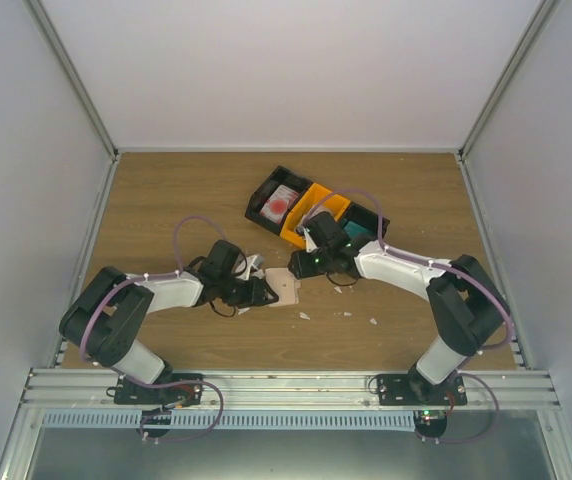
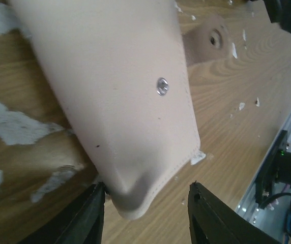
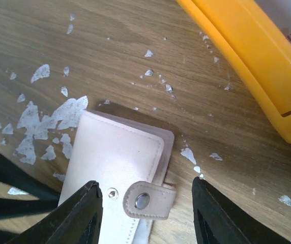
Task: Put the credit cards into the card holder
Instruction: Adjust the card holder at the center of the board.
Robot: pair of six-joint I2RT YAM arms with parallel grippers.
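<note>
The holder (image 1: 284, 287) lies near the middle of the worktop (image 1: 166, 190), between the two grippers. Its tab (image 3: 149, 200) is unfastened: the tab's snap sits just beside the stud (image 3: 112, 193) on the cover, not on it.

The left gripper (image 1: 264, 292) meets the holder from the left. In its wrist view the jaws stand apart with a corner of the holder between them. One finger (image 2: 87, 221) is against or just beside that corner, and the other is clear of it, so nothing is clamped. The right gripper (image 1: 304, 268) comes in from the far right side. Its jaws are also apart, straddling the tab edge of the holder and gripping nothing. Whether its fingers touch the cover cannot be told.

White scraps (image 3: 38, 122) are scattered on the wood around the holder.

Toward the far edge, right of centre, a black bin (image 1: 264, 190) holds a white card (image 1: 282, 203) with a red round mark. An orange bin (image 1: 298, 232) sits touching its right side. A second black bin (image 1: 378, 222) lies beyond that, largely hidden by the right arm, with a teal patch showing inside.
</note>
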